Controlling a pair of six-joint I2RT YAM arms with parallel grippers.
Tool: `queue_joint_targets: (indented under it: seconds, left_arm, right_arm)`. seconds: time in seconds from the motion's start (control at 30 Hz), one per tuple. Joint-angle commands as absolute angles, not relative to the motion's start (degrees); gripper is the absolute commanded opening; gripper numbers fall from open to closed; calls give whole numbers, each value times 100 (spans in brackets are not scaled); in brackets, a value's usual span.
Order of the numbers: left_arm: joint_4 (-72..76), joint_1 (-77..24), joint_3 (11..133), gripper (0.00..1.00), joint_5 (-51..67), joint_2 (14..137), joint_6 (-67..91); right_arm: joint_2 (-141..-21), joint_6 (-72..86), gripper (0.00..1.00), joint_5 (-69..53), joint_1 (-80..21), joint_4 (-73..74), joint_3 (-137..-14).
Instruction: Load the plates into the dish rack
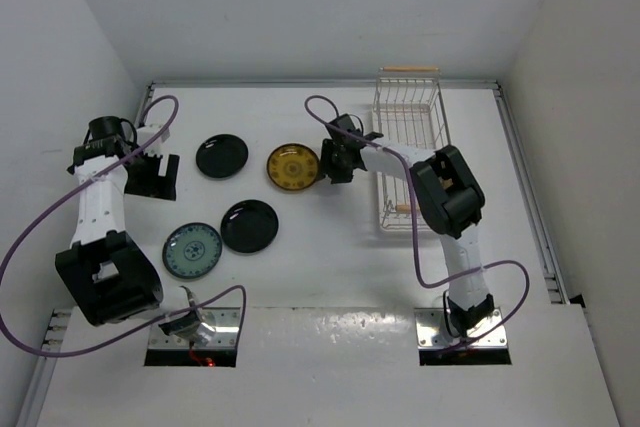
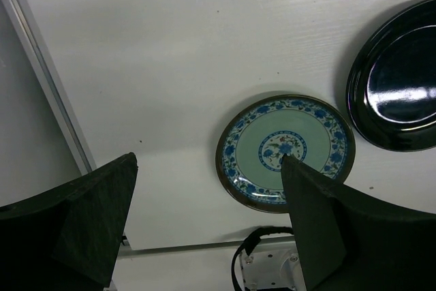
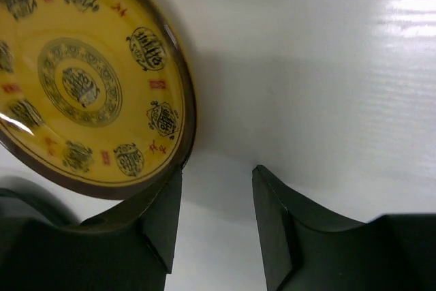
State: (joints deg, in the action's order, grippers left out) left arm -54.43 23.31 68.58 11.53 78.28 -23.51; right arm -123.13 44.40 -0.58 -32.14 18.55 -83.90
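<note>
We begin at the right gripper (image 3: 218, 172). Its two black fingers stand partly spread, and between them we see only the white desk (image 1: 330, 277), so it is pinching nothing. The left one of these fingers (image 3: 163, 216) sits against the brown rim of the mustard yellow round plate with dark ornaments (image 3: 82, 80), which lies flat on the desk just beside the gripper. We judge that the gripper is held low at the edge because a flat plate offers no other place to hold. Whether the finger is already under the rim, we cannot tell.

Just beyond this arm stands the white wire dish rack with wooden handle bars (image 1: 410, 122), so the way to it is short. We can make out no plate in the rack, but the arm hides a part of it.

The left gripper (image 2: 208, 161) hangs above the desk, spread wide and empty. Its wrist view looks down on the pale teal round plate with blue flower pattern (image 2: 285, 149) and, near it, a glossy black round plate (image 2: 402, 86). The second glossy black plate (image 1: 221, 156) lies farther back, near the yellow one.

The teal plate and the black plate near it lie almost rim to rim, which leaves no room for fingers between them. In our judgement the loading is only at its beginning, and the next move must raise the yellow rim without pushing the plate over the smooth desk.
</note>
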Motion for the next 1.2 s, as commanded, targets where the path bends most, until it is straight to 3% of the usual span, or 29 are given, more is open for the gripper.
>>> queue_joint_targets:
  seconds: [0.0, 0.23, 0.57, 0.67, 0.9, 1.0, 1.03, 1.07, 1.1, 1.17]
  left_arm:
    - [-5379, 2276, 7004, 90, 1081, 7971, -2329]
    - [-5379, 2276, 7119, 90, 976, 8024, -2276]
    - [-5379, 2276, 7119, 90, 914, 8191, -2224]
    - [-5379, 2224, 7119, 90, 914, 8191, -2224]
    - [-5379, 2224, 7172, 90, 844, 8191, -2224]
    - [-5379, 2224, 7172, 90, 791, 8191, -2224]
    - [-5379, 2224, 7120, 90, 791, 8191, -2224]
    - [-5379, 2224, 7119, 90, 791, 8191, -2224]
    - [-5379, 2224, 7119, 90, 843, 8191, -2224]
    - [-5379, 2224, 7119, 90, 844, 8191, -2224]
  right_arm:
    - [-12568, 5158, 46, -53, -3155, 1381, -8499]
    - [-12858, 5722, 41, -342, -3059, 898, -8253]
    - [-12111, 5792, 42, -299, -3146, -420, -7524]
    - [-12436, 5932, 47, -360, -3164, 241, -8084]
    - [-13385, 6494, 46, -369, -3182, 1230, -8929]
    - [-13561, 6460, 34, -727, -3182, 1047, -9017]
    - [-13666, 6434, 26, -912, -3190, 1046, -9061]
    - [-13684, 6425, 7, -975, -3208, 1098, -9227]
    - [-13676, 6416, 0, -984, -3191, 1168, -9246]
    - [-13501, 6302, 0, -958, -3208, 1108, -9124]
